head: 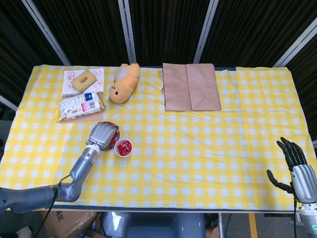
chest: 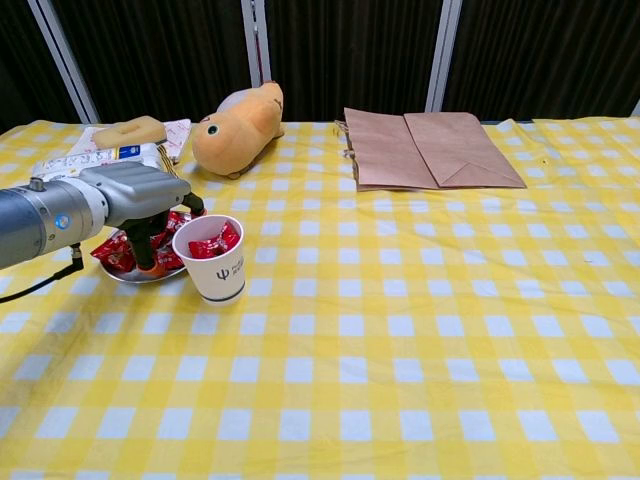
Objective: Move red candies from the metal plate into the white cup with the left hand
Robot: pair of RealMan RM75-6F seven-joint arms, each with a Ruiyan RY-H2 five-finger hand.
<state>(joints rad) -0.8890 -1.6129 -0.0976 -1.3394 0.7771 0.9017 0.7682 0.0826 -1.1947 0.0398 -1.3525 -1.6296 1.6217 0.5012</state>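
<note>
The right hand point(head: 293, 157) hangs off the near right corner of the worktop point(chest: 420, 330), well apart from everything else, its dark fingers spread and holding nothing.

The left hand point(chest: 145, 205) reaches over the metal plate point(chest: 128, 273), fingers pointing down into the red candies point(chest: 112, 252) piled there. Its fingertips point(chest: 146, 262) are in among the wrappers, but whether they actually clamp a candy cannot be told: the hand's own back hides the grasp in the head view, and the chest view shows only fingers touching the pile.

Just beside the left hand, on its inner side, stands the white cup point(chest: 214, 262), upright and touching or nearly touching the plate's rim. Several red candies already lie in it.

Beyond the left hand lies a white snack packet point(head: 78, 104) and, further still, a tan bread-shaped item point(head: 83, 81) on printed paper. Beyond and to the inner side of the hand lies an orange plush toy point(chest: 240, 117) on its side. Farther to that side, a flat brown paper bag point(chest: 425, 146) rests at the far edge of the yellow checked cloth.
</note>
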